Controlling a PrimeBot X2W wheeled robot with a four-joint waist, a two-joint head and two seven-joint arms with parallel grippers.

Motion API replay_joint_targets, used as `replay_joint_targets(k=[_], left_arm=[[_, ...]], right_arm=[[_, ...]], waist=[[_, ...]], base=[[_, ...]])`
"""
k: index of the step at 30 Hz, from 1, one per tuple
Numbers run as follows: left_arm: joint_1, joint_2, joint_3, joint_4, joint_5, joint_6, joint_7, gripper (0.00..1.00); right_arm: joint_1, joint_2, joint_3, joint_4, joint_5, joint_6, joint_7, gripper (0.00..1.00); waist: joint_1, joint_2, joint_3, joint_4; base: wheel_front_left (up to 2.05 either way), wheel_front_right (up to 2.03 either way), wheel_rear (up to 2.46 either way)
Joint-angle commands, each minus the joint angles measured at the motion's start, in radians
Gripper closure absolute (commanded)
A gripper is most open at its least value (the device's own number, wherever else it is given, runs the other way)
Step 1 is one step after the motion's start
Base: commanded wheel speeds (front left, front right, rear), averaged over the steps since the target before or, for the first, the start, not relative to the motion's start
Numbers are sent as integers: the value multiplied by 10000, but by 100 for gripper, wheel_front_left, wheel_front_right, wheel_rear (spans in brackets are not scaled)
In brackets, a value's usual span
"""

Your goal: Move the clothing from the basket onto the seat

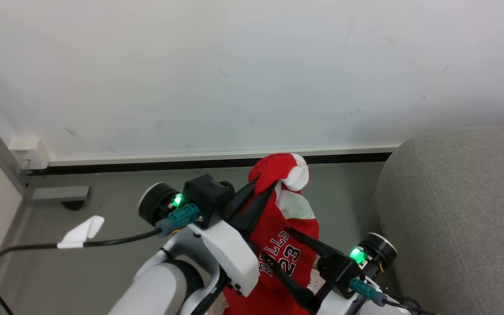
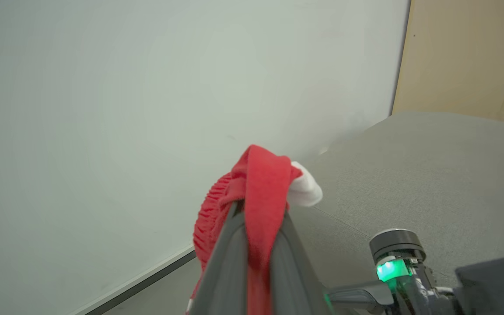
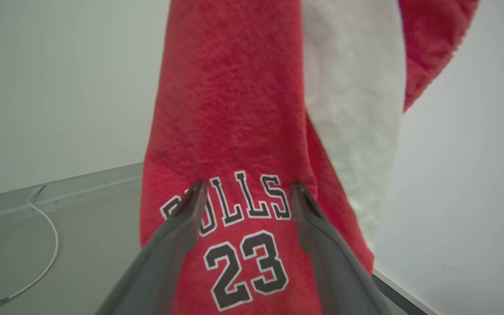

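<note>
Left gripper [image 1: 256,186] raised, jaws clamped on the bunched top of the clothing [image 1: 274,168]. It is a red garment with white trim, and it hangs straight down from that grip. Dark lettering and the number 23 face the right gripper [image 3: 248,186]. Its jaws stand wide apart, one finger on each side of the lettering, nothing pinched between them. Cannot tell if the tips touch the cloth.

The garment's lower end runs off the bottom edge of the head view, so I cannot tell what lies under it. The seat [image 1: 453,210] stands to the right, apart from the cloth. Grey floor [image 1: 103,262] and pale wall [image 1: 234,65] behind.
</note>
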Motion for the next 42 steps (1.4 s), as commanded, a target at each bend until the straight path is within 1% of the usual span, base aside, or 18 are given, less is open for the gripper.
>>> replay_joint_targets(k=[1,6,8,9,15,21,27,33,34,35,36,37,38,39,42], left_arm=[[49,-52,-34,-109,-77,-30,60,100],[68,-119,-170,-244,-101,-2,110,100],[66,-136,-185,-259,-142,10,111,100],[63,-146,-193,-263,-158,24,111,100],[78,-135,-197,-206,-236,56,77,100],[128,-49,-135,-126,-260,115,31,100],[202,19,-69,67,-307,243,2,100],[374,149,56,310,-288,408,-90,100],[399,165,64,331,-289,431,-118,96],[418,170,72,353,-285,462,-130,84],[447,166,69,369,-288,472,-167,67],[479,153,58,380,-305,495,-190,54],[505,144,51,387,-305,520,-194,24],[533,135,40,389,-313,538,-205,0],[617,112,-31,406,-296,566,-253,0]], right_arm=[[-200,31,40,159,-79,-21,8,0],[-337,287,26,431,-74,-21,8,0],[-372,330,41,545,17,-21,8,61],[-390,359,23,572,103,-21,8,100],[-526,485,153,718,590,-23,8,100],[-423,500,-3,668,731,-21,8,100],[-61,343,-530,350,787,-21,7,100],[345,144,-1287,-275,600,-21,7,100],[421,118,-1435,-376,576,-21,8,100],[490,85,-1599,-506,533,-23,7,100],[566,54,-1764,-583,489,-21,7,100],[642,24,-1923,-688,468,-21,7,100],[722,-11,-2114,-801,413,-21,7,100],[789,-45,-2252,-894,352,-21,7,100],[971,-139,-2783,-1244,237,-21,7,100]], waist=[[-1,0,-13,34],[-1,0,-13,74],[-1,0,-11,71],[-1,0,-8,68],[-1,0,23,18],[-1,0,68,-47],[-1,0,115,-122],[-1,0,169,-312],[-1,0,174,-352],[-1,0,180,-393],[-1,0,186,-434],[-1,0,186,-474],[-1,0,184,-520],[-1,0,186,-574],[-1,0,188,-743]], base=[[0,0,0],[0,0,0],[0,0,0],[0,0,0],[0,0,0],[0,0,0],[0,0,0],[0,0,0],[0,0,0],[0,0,0],[0,0,0],[0,0,0],[0,0,0],[0,0,0],[0,0,0]])
